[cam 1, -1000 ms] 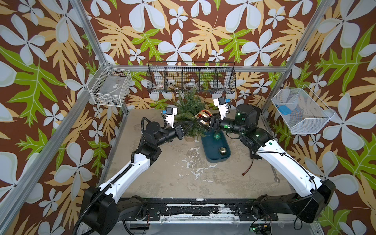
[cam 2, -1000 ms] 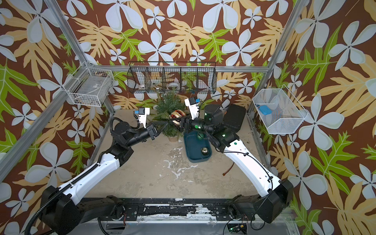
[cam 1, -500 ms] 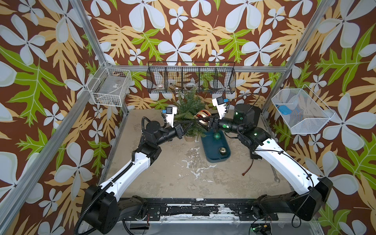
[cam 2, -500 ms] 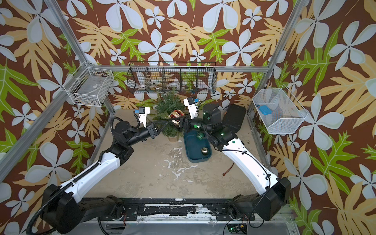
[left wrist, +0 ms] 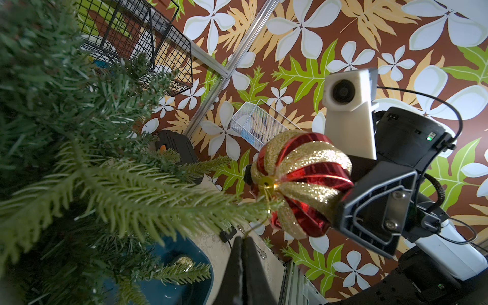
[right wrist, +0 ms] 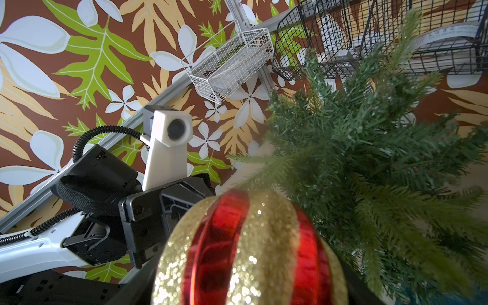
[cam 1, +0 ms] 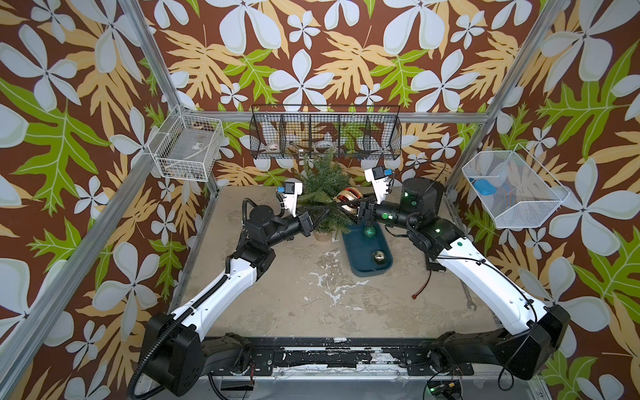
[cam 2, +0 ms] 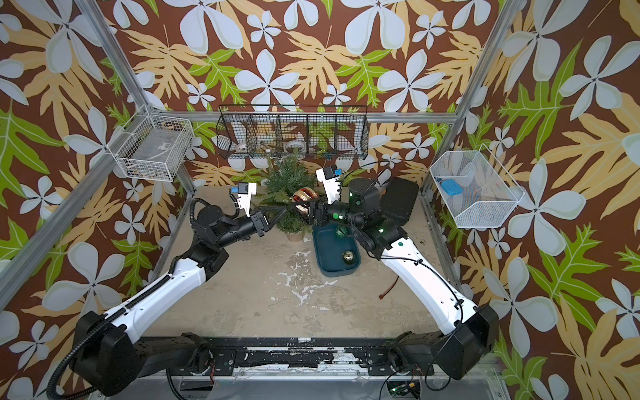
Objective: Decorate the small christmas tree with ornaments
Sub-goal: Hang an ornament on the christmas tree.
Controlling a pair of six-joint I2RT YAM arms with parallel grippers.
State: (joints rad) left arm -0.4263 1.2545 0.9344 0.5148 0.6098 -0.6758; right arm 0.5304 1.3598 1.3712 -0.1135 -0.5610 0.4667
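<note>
Left wrist view alone shows left gripper (left wrist: pixel 243 244) pinching striped ball's (left wrist: pixel 303 182) loop (left wrist: pixel 251 229).

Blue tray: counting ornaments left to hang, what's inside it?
A green glitter ball and a small gold ball lie in the blue tray. Its far end is hidden under branches of the tree.

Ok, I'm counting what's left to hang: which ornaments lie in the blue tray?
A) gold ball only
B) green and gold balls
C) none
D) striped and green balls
B: the green glitter ball and the gold ball lie in the blue tray; the striped ball is up at the tree.
</note>
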